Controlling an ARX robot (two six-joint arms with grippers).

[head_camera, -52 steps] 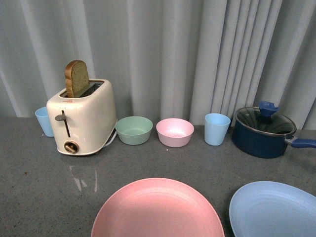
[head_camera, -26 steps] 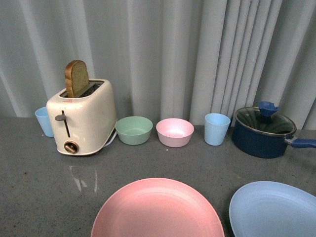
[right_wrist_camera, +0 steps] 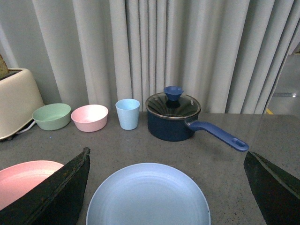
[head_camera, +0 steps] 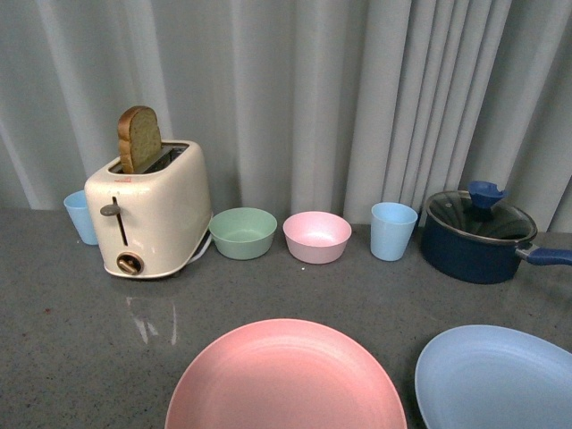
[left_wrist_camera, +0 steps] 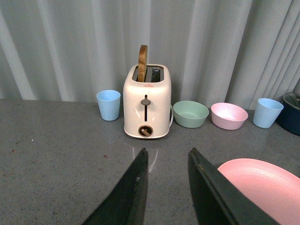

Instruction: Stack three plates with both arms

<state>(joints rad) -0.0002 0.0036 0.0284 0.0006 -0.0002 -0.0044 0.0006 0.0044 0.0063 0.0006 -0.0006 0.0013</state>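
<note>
Plainly, the stacking has not begun as far as these views show. The pink plate (head_camera: 286, 375) lies flat on the gray table (head_camera: 71, 340), near and about centre. The blue plate (head_camera: 496, 375) lies flat to its right, also near, with a strip of bare table between the two, so they do not touch. Nothing rests on either plate. The third plate, the beige one, is in none of the views, so I cannot say where it is.

The left gripper (left_wrist_camera: 168, 152) has its fingers a modest way apart with nothing between them. It points toward the toaster (head_camera: 152, 214) at the far left, and the pink plate sits just to its right. The right gripper (right_wrist_camera: 166, 154) is spread very wide and also empty, and the blue plate lies on the table between its two fingers as the wrist view frames it. Neither gripper touches a plate.

Along the far edge stand a green bowl (head_camera: 242, 234), a pink bowl (head_camera: 316, 238), a blue cup (head_camera: 393, 231) and a lidded pot (head_camera: 474, 241). All of them are well apart from the plates.

My judgement is that the whole job is left: each plate has yet to be gripped by its rim, lifted and set on another, and the beige one must first be found.
</note>
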